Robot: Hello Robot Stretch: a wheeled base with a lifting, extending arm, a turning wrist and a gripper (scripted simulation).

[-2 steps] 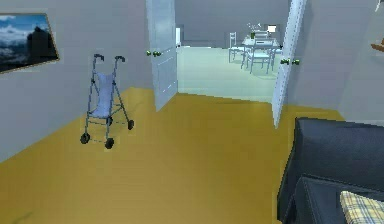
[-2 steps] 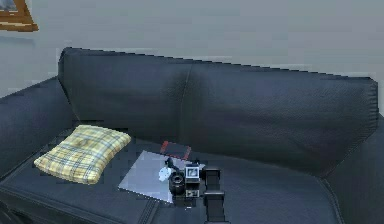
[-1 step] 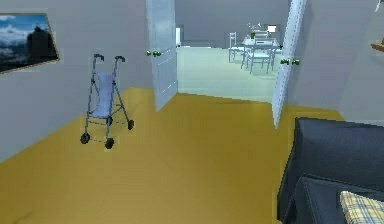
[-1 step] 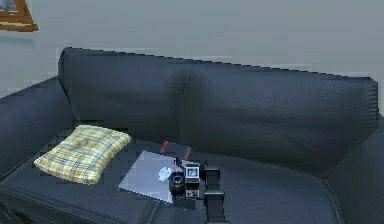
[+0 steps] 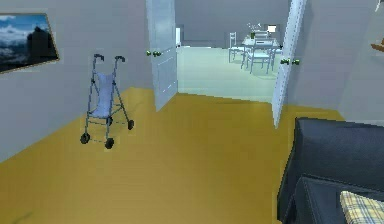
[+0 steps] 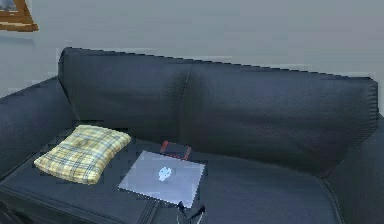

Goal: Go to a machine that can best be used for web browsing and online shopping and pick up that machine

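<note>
Walker off at the forward view's left, double doors standing wide beyond it, dining set through the gap; well apart from the job, no likely snag there. Sofa edging in at that view's right; over to the arm side view. Plaid cushion on the left seat, just beside the laptop; could get caught and dragged along by a reach landing too far left. Laptop lying flat, lid down, on the dark seat at the picture's middle; thin, smooth and resting on soft upholstery, so likely to sink or skate away under a push rather than lift; would want a square approach to an edge. Small dark thing with red marks at the laptop's far edge, touching or just behind, hard to say; easy to grab by mistake. Jaws apart or together: cannot tell.
</note>
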